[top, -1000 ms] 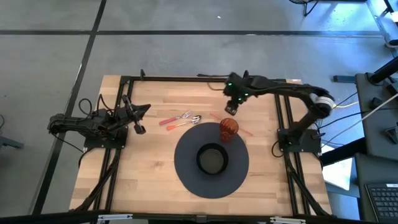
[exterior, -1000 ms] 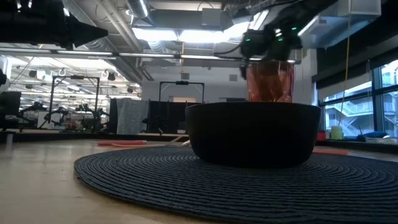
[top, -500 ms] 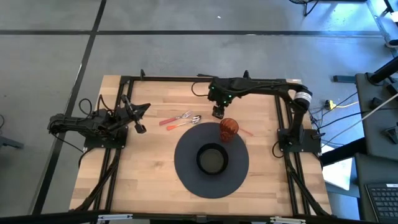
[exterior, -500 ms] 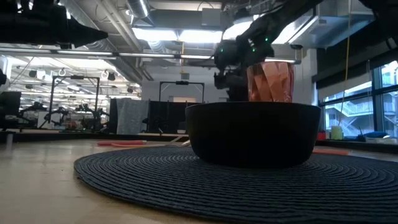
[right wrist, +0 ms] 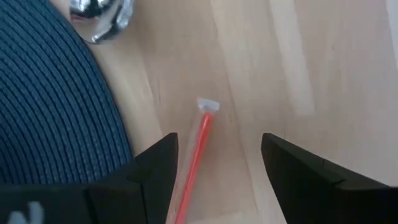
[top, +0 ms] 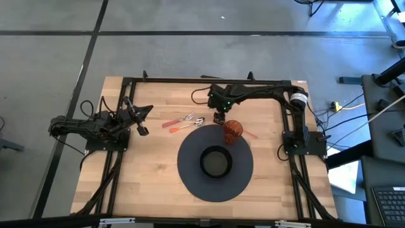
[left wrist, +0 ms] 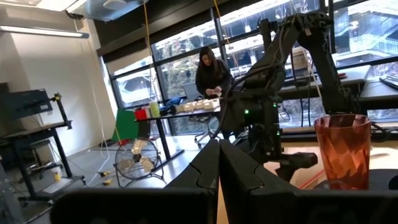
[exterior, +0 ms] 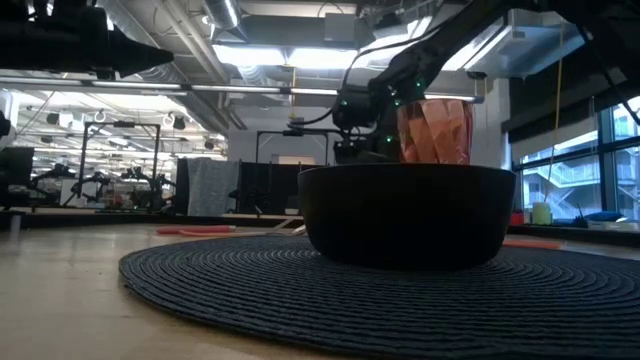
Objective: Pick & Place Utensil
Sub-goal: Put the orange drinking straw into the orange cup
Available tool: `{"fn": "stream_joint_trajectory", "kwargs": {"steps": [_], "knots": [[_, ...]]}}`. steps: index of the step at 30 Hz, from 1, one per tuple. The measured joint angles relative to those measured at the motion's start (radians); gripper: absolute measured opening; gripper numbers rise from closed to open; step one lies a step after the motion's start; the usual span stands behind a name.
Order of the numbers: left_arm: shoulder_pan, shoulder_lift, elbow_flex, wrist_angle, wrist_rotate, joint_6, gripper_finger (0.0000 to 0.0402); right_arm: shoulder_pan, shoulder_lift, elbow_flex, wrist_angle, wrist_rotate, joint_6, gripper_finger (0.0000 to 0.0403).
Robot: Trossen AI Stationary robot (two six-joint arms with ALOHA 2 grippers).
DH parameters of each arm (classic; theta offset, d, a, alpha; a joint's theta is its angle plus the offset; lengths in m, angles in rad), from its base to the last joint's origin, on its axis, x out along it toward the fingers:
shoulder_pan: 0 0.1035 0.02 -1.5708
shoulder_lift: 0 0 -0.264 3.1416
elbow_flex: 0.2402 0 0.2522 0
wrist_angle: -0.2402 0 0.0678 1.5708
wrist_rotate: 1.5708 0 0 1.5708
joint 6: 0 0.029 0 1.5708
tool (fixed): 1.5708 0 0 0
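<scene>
High view: bowl (top: 215, 163) and cup (top: 232, 132) sit on mat (top: 190, 174); right gripper (top: 219, 118) part open, left gripper (top: 140, 131) closed, empty.

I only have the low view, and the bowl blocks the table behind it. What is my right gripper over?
Observer: The right gripper hovers, jaws open, astride a thin red utensil lying on bare wood.
Operator: Is that on the placemat?
Observer: No, it lies beside the placemat edge, near the red cup.
Operator: And the left arm?
Observer: The left gripper is parked at the table's left side, jaws shut.
</scene>
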Motion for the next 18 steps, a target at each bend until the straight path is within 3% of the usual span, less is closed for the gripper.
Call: {"fn": "stream_joint_trajectory", "kwargs": {"steps": [18], "knots": [[0.000,0.000,0.000,0.000,0.000,0.018,0.0004,0.024,0.042,0.001,0.021,0.018,-0.036,0.0230]]}}
